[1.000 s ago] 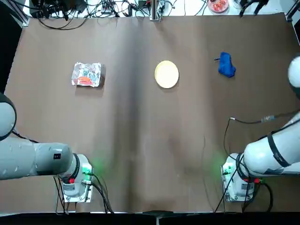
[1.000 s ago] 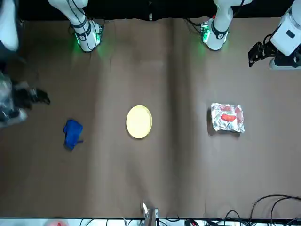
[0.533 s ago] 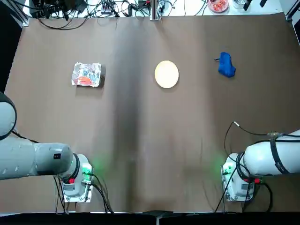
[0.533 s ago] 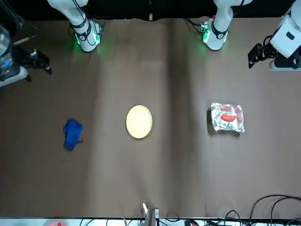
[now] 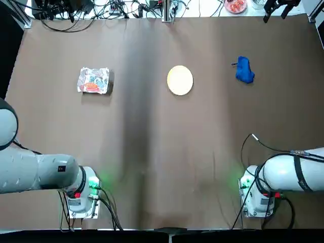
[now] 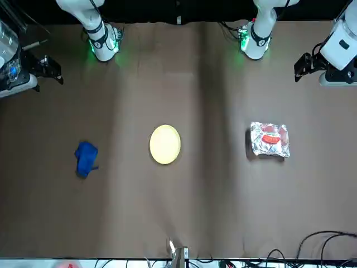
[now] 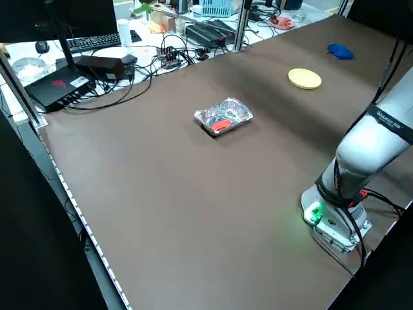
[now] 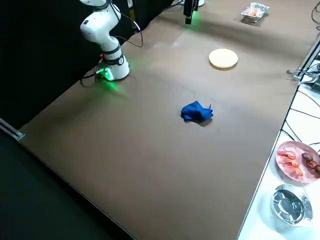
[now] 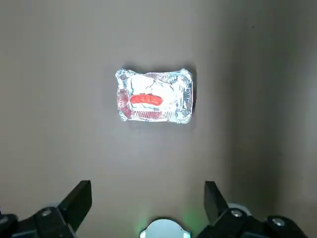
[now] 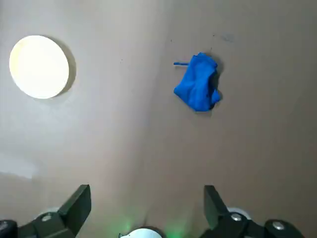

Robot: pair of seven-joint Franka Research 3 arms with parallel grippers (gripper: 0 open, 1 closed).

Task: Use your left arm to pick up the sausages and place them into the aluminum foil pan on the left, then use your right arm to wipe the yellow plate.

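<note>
The sausages (image 5: 91,86) lie as one red-orange piece inside the aluminum foil pan (image 5: 93,80) on the table's left. In the left wrist view the sausages (image 9: 146,99) rest in the middle of the pan (image 9: 184,96). The yellow plate (image 5: 180,80) sits bare at the table's centre and also shows in the right wrist view (image 10: 39,66). My left gripper (image 9: 147,198) hangs open, high above the pan, and holds nothing. My right gripper (image 10: 147,201) is open and empty too, raised over the right side (image 6: 49,70), apart from the plate.
A crumpled blue cloth (image 5: 244,70) lies right of the plate. Cables run along the far edge (image 5: 101,10). Off the table's far edge stand a pink dish of food (image 8: 299,161) and a foil cup (image 8: 289,204). Both arm bases (image 5: 81,195) glow green at the near edge.
My right arm has drawn back and up from the area near the blue cloth toward its base side. The left arm, pan, plate and cloth have not moved.
</note>
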